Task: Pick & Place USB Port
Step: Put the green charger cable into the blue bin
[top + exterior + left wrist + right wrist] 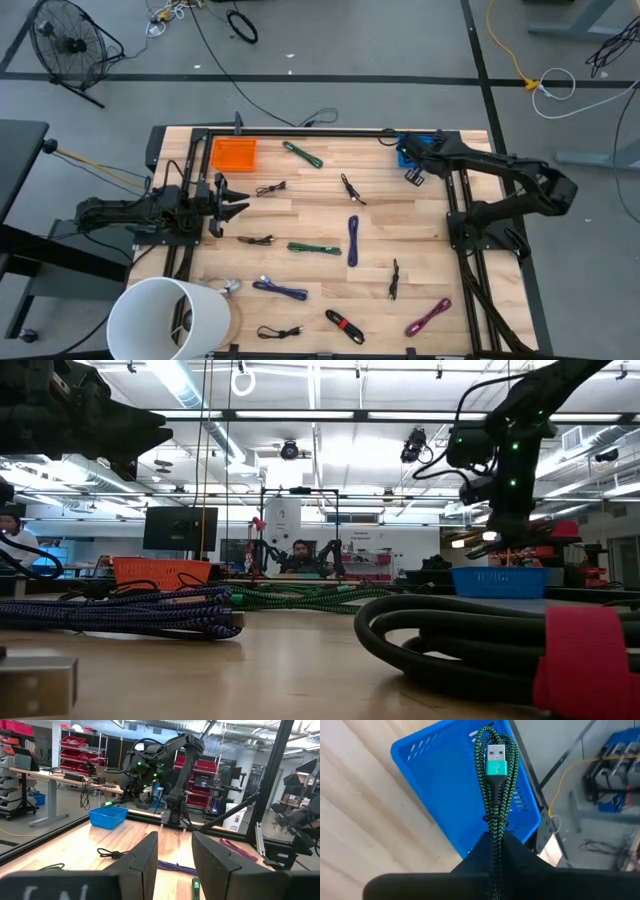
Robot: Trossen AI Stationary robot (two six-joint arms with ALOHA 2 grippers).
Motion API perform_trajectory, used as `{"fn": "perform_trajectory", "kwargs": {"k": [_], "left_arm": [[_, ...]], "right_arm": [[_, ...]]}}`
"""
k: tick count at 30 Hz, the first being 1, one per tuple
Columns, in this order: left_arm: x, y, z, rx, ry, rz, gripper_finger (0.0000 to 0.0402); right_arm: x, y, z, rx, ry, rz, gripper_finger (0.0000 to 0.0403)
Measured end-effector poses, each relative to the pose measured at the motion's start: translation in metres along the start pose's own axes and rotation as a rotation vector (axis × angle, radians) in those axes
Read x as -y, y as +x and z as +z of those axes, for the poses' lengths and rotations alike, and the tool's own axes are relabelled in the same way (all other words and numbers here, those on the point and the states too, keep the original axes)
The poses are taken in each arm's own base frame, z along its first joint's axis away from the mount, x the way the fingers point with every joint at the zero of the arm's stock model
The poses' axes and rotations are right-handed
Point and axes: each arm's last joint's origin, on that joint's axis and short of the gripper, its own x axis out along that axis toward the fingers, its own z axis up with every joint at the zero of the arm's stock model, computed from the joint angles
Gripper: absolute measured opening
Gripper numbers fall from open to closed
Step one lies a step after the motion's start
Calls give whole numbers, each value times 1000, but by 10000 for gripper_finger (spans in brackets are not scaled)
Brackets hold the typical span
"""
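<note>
Cable [496, 780], green-and-black braided, sits clamped in my right gripper [495, 845], its teal USB plug pointing out over the blue basket [440, 785] directly beneath; left gripper [174, 855] waits with fingers parted.

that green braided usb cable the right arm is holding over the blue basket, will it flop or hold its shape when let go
Probably holds its bundle: the green cable is folded and tied, standing up from the right gripper without drooping. Likely light, so it should drop into the blue basket softly, though the loops may spring slightly.
</note>
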Motion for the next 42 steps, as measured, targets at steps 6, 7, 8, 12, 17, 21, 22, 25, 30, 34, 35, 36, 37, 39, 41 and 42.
{"fn": "perform_trajectory", "kwargs": {"k": [6, 7, 8, 12, 17, 21, 22, 25, 30, 34, 35, 36, 37, 39, 41, 42], "left_arm": [[0, 0, -1, -12, 2, 2, 124], [0, 0, -1, -14, 3, 3, 124], [0, 0, -1, -14, 3, 3, 124], [0, 0, -1, -15, 3, 3, 124], [0, 0, -2, -17, 4, 4, 124], [0, 0, -2, -20, 4, 4, 124], [0, 0, -2, -20, 4, 4, 124], [0, 0, -2, -20, 4, 4, 124], [0, 0, -2, -20, 4, 4, 124], [0, 0, -2, -20, 4, 4, 124], [0, 0, -2, -20, 4, 4, 124], [0, 0, -2, -21, 4, 4, 124], [0, 0, -2, -20, 4, 4, 124], [0, 0, -2, -20, 4, 4, 124], [0, 0, -2, -21, 4, 4, 124], [0, 0, -2, -21, 4, 4, 124]], "right_arm": [[-4, 8, 2, -46, -83, -55, 4], [-4, 9, 3, -48, -89, -60, 4], [-4, 10, 4, -44, -95, -59, 4], [-4, 12, 7, -25, -106, -55, 4], [0, 17, 10, -20, -115, -60, 4], [6, 21, 8, -42, -116, -64, 4], [8, 23, 7, -49, -111, -65, 4], [12, 25, 6, -63, -91, -69, 4], [18, 29, 5, -66, -69, -67, 4], [18, 30, 6, -52, -73, -38, 5], [18, 30, 6, -49, -73, -33, 5], [18, 30, 6, -47, -73, -26, 5], [17, 30, 6, -45, -74, -18, 5], [17, 30, 6, -41, -80, -9, 5], [17, 30, 7, -33, -75, -8, 5], [17, 30, 8, -28, -73, -5, 5]]}}
